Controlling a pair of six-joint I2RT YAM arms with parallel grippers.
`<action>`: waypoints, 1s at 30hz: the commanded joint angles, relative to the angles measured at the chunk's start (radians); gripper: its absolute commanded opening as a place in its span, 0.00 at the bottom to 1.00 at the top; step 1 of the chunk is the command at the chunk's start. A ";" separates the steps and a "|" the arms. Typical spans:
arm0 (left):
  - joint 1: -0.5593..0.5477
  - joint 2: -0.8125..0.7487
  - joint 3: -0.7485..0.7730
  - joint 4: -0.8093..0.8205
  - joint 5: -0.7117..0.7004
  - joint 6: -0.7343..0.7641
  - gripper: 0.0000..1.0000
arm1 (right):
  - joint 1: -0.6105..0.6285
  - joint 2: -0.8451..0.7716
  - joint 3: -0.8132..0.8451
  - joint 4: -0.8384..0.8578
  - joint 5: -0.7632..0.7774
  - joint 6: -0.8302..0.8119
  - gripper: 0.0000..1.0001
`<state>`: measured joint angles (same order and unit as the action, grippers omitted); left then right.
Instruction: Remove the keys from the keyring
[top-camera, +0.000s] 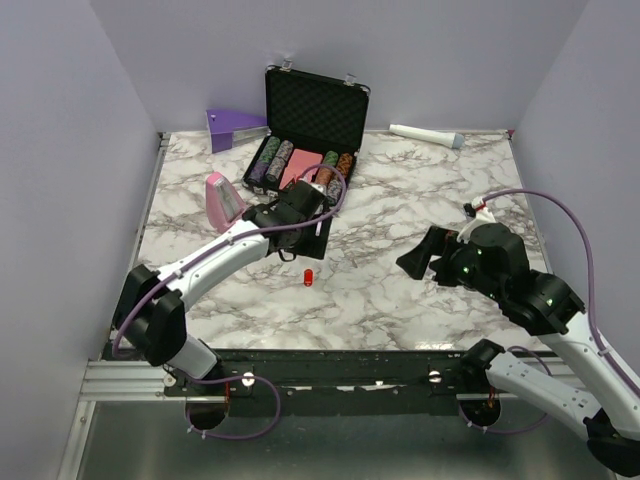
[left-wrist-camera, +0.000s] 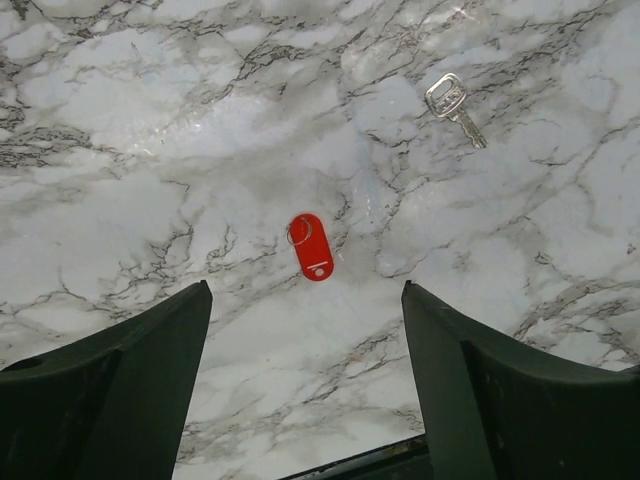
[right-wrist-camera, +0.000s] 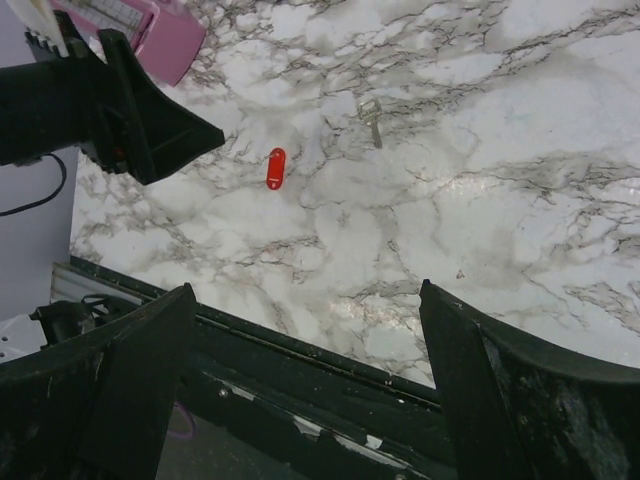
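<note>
The red keyring tag (top-camera: 308, 273) with its small ring lies flat on the marble, also in the left wrist view (left-wrist-camera: 311, 247) and the right wrist view (right-wrist-camera: 276, 168). One silvery key (left-wrist-camera: 455, 108) lies apart from it, not on the ring, and shows in the right wrist view too (right-wrist-camera: 371, 120). My left gripper (top-camera: 300, 235) is open and empty, hovering just behind the tag (left-wrist-camera: 305, 295). My right gripper (top-camera: 408, 262) is open and empty to the right of the tag, high over the table.
An open black case (top-camera: 315, 100) with poker chips (top-camera: 300, 162) stands at the back. A pink wedge-shaped box (top-camera: 222, 195) sits left of my left gripper. A purple piece (top-camera: 235, 125) and a white cylinder (top-camera: 425, 133) lie along the back wall.
</note>
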<state>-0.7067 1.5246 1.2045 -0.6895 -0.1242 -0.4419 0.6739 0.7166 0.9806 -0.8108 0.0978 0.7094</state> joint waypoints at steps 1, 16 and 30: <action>0.003 -0.133 0.033 -0.012 -0.040 0.005 0.87 | 0.000 0.000 0.035 0.001 -0.020 0.009 1.00; 0.065 -0.567 -0.321 0.212 -0.181 0.178 0.93 | -0.002 -0.002 0.076 0.053 -0.033 0.033 1.00; 0.441 -0.724 -0.717 0.651 -0.104 0.268 0.99 | 0.000 0.035 0.125 -0.001 -0.148 0.082 1.00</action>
<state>-0.3496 0.7670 0.5362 -0.2100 -0.2604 -0.2134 0.6739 0.7193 1.0687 -0.7799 0.0261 0.7551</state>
